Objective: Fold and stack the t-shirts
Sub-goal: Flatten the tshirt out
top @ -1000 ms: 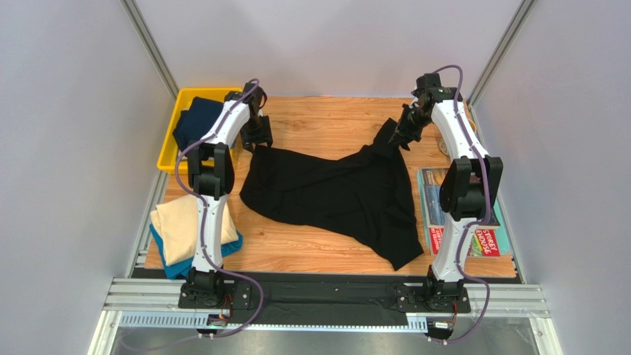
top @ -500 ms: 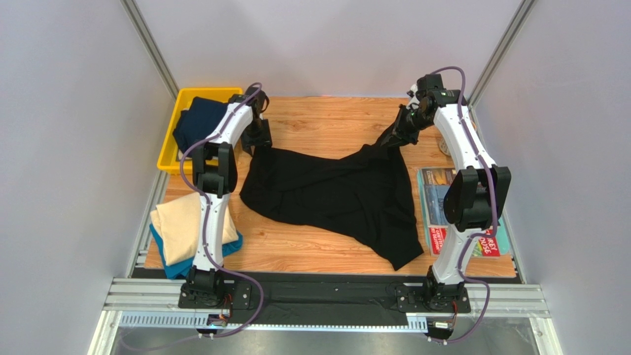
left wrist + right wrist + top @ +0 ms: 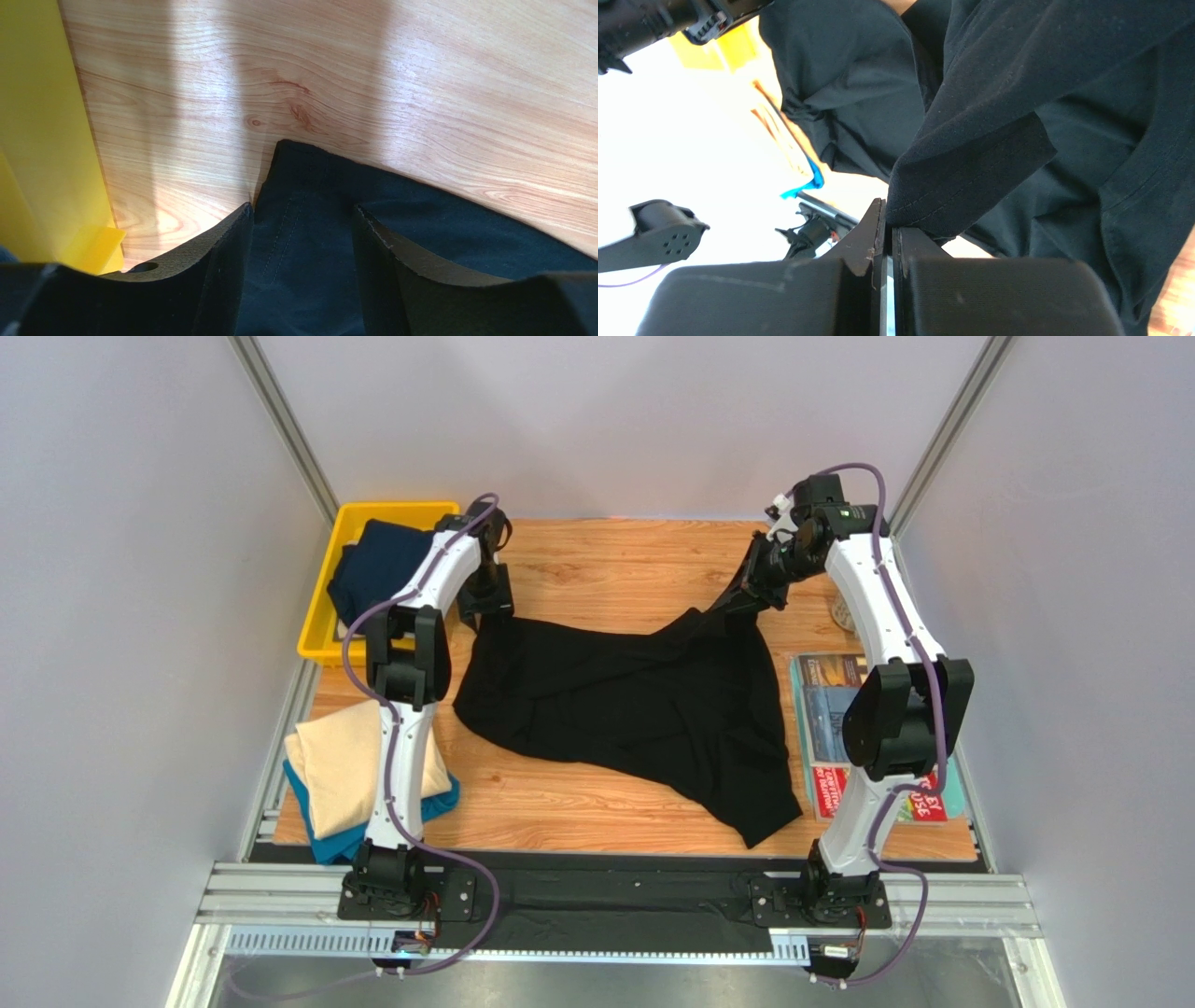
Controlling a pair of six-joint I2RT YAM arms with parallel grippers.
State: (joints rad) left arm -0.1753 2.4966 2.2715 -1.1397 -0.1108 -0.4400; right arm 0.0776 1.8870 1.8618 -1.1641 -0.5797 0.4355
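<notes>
Now: black t-shirt [image 3: 631, 707] lies spread and rumpled across the middle of the table [image 3: 603, 560], front hem trailing toward the near right. Right gripper [image 3: 887, 217] at the far right corner of the cloth, jaws pressed together on a folded edge of the black t-shirt; that corner is drawn up off the wood into a peak, and the rest hangs away from it in slack folds. Left gripper [image 3: 302, 210] low at the far left corner, beside the yellow bin [image 3: 317, 623]; jaws apart, one finger on either side of the shirt's corner, which lies flat on the table between them. Whether the fingers touch the cloth, cannot tell. Navy t-shirt [image 3: 368, 567] bunched inside the bin. Cream t-shirt [image 3: 351, 763] folded at the near left edge of the table, on top of the teal t-shirt [image 3: 330, 843], whose edge shows below it. Magazines [image 3: 828, 714] on the right edge, just beside the black shirt, partly behind the right arm.
</notes>
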